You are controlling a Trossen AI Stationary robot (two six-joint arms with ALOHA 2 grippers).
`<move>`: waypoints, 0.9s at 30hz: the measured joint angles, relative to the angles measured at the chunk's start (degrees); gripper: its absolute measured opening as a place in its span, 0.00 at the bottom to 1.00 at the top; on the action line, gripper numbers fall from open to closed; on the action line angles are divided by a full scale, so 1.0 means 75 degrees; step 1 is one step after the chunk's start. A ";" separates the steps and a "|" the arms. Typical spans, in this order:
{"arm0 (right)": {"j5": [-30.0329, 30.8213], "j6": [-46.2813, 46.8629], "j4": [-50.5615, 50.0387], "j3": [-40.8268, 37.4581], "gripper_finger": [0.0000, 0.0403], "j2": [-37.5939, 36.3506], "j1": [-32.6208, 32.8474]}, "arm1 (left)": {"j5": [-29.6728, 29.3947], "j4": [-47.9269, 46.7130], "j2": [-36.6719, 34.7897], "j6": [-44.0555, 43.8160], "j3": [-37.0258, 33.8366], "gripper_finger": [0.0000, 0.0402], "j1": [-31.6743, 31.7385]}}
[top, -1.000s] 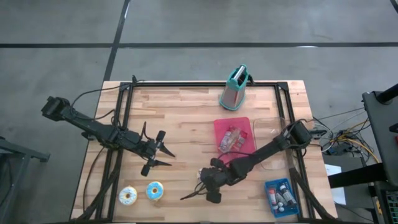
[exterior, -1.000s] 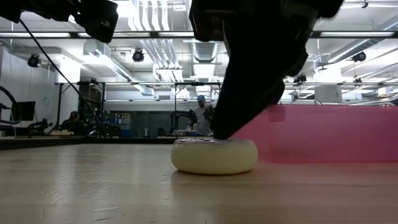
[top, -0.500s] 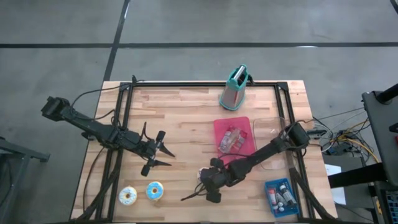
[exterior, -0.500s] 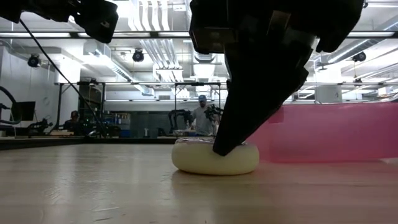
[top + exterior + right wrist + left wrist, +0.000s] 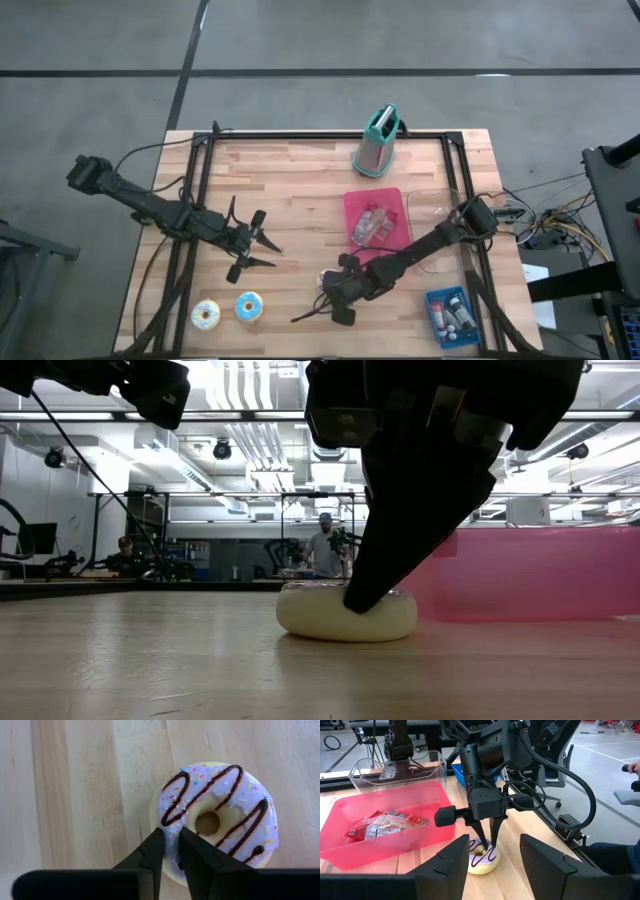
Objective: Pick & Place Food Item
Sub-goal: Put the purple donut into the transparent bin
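My right gripper (image 5: 170, 847) pinches the donut's (image 5: 217, 820) rim with nearly closed fingers so I can lift it; my left gripper (image 5: 262, 250) waits open.

We see a donut (image 5: 327, 283) on the bench (image 5: 300, 180) left of the tray (image 5: 385, 205), two donuts (image 5: 228, 311) farther left, a bin (image 5: 450, 316) right.

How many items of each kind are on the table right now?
Donuts: 3, purple one pinched by the right gripper, white, blue
Pink bin: 1
Clear container: 1
Blue box: 1
Teal grater: 1
Total: 7
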 joint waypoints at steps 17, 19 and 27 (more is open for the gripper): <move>0.0062 -0.0086 0.0666 0.0137 0.09 -0.0339 -0.0003 | -0.0002 -0.0015 0.0000 -0.0003 0.0000 0.45 0.0000; 0.0111 -0.0089 0.0672 0.0316 0.09 -0.0356 -0.0003 | -0.0002 -0.0012 0.0000 -0.0002 0.0000 0.45 0.0000; 0.1341 0.0013 -0.1304 0.1552 0.09 -0.0442 0.0020 | -0.0002 -0.0023 0.0000 -0.0002 0.0000 0.45 0.0000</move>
